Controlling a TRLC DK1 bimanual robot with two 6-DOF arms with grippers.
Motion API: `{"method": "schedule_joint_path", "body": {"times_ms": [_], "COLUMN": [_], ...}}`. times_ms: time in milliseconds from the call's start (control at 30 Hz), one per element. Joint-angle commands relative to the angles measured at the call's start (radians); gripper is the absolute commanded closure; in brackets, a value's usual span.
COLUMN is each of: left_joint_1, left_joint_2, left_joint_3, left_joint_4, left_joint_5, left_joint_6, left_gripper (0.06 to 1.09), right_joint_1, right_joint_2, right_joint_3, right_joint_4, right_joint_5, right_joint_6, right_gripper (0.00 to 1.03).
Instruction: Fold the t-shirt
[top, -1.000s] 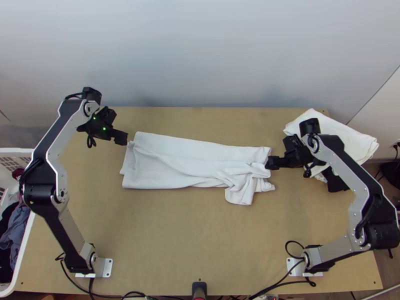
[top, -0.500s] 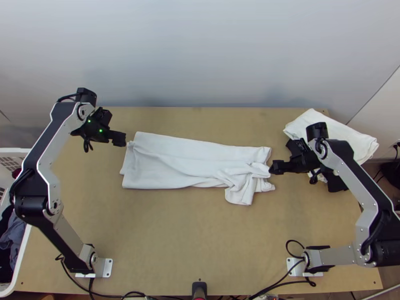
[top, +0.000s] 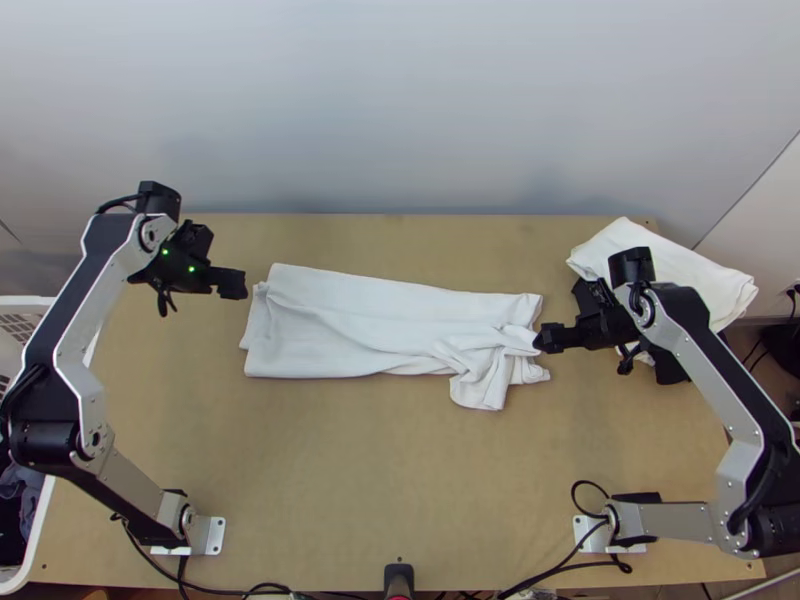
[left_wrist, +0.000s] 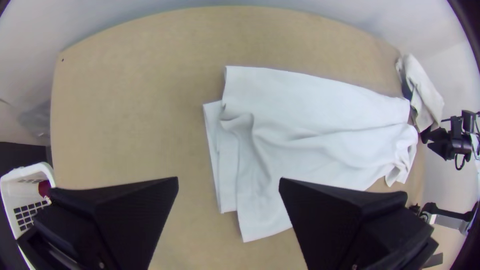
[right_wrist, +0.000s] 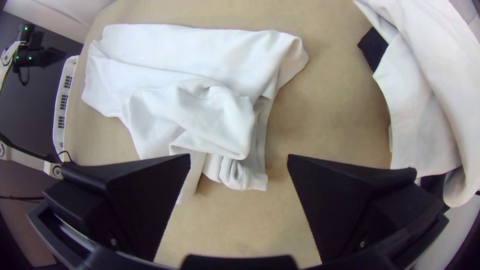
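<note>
Across the table (top: 350, 480) lies the shirt (top: 360, 325); left gripper (left_wrist: 229, 178) and right gripper (right_wrist: 239, 156) spread. Judged mid-fold; next requires smoothing the bunched end.

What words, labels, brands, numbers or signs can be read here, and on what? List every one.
None that I can read.
T-shirt: plain white, no print to be made out.
White pile, basket: no text legible.
Left gripper, right gripper: no text legible.

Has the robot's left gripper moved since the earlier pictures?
Yes: in the top view, the left gripper has moved left, farther from the unmoved white shirt.
</note>
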Motion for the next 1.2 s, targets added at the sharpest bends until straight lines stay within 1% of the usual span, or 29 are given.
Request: {"method": "schedule_joint_path", "body": {"times_ms": [0,67,133,233,300,467,600,700,800,967,1067,1167], "left_joint_1": [0.032,0.05,0.056,0.061,0.064,0.076,0.078,0.076,0.076,0.076,0.078,0.076], "left_joint_2": [-0.04,-0.041,-0.041,-0.041,-0.041,-0.035,-0.037,-0.035,-0.032,-0.032,-0.029,-0.023], "left_joint_3": [-0.028,-0.045,-0.071,-0.114,-0.132,-0.171,-0.197,-0.211,-0.221,-0.229,-0.223,-0.214], "left_joint_4": [-0.025,-0.039,-0.039,-0.025,-0.022,0.0,0.009,0.018,0.024,0.027,0.032,0.03], "left_joint_5": [0.065,0.114,0.132,0.138,0.153,0.183,0.183,0.183,0.183,0.183,0.183,0.183], "left_joint_6": [-0.031,-0.041,-0.044,-0.042,-0.044,-0.054,-0.054,-0.054,-0.054,-0.053,-0.053,-0.058], "left_gripper": [0.11,0.11,0.11,0.11,0.11,0.11,0.11,0.11,0.11,0.11,0.11,0.11], "right_joint_1": [0.04,0.069,0.095,0.133,0.153,0.207,0.256,0.285,0.307,0.302,0.278,0.247], "right_joint_2": [-0.035,-0.04,-0.05,-0.092,-0.107,-0.098,-0.055,0.0,0.046,0.14,0.207,0.278], "right_joint_3": [0.001,-0.007,-0.012,-0.031,-0.031,-0.042,-0.071,-0.064,-0.05,-0.038,-0.033,0.016], "right_joint_4": [0.0,0.002,0.017,0.08,0.1,0.145,0.194,0.198,0.198,0.203,0.256,0.284], "right_joint_5": [0.0,0.0,-0.001,0.0,0.0,-0.001,-0.001,-0.003,-0.026,-0.037,-0.035,-0.035], "right_joint_6": [0.012,0.009,-0.004,-0.022,-0.027,-0.03,-0.037,-0.039,-0.04,-0.085,-0.116,-0.136], "right_gripper": [0.26,0.35,0.44,0.65,0.77,0.98,0.99,0.99,0.99,0.99,0.99,0.99]}}
